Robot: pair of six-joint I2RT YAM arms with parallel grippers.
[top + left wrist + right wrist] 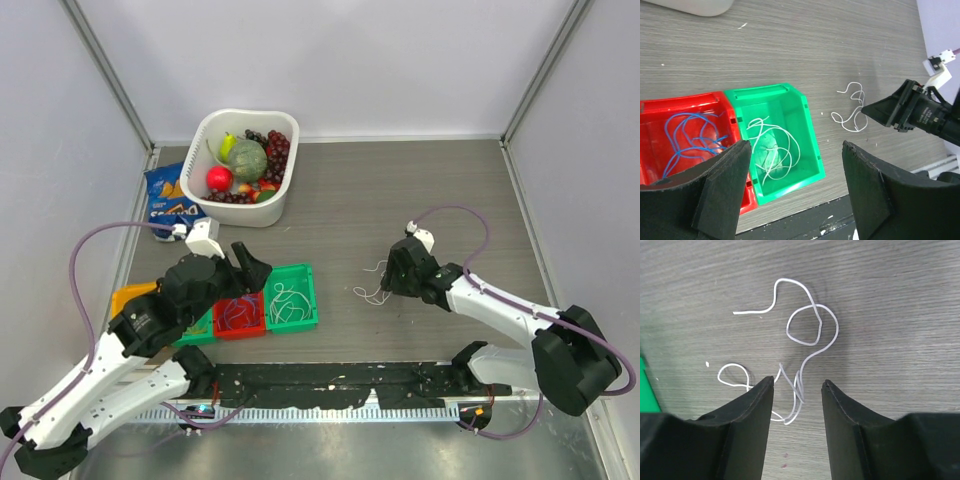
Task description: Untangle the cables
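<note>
Here, your right gripper (797, 382), jaws apart, straddles the loose white cable (814, 306) sprawling toward its 12 o'clock on the table (900, 290), apparently poised to pinch it, while your left gripper (796, 145), likewise spread, hovers over the green bin (807, 107) at the cable's 9 o'clock.

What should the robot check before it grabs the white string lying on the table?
1. Right gripper open: ok.
2. Thin white cable between its jaws: ok, one bend sits in the gap.
3. Cable alone on the grey wood-grain table, touching no other cable: ok.
4. Cable lying straight: not ok, it loops over itself.
5. Jaws low enough to pinch: cannot tell.
6. Left gripper out of the way: ok, open above the green plastic bin.
</note>
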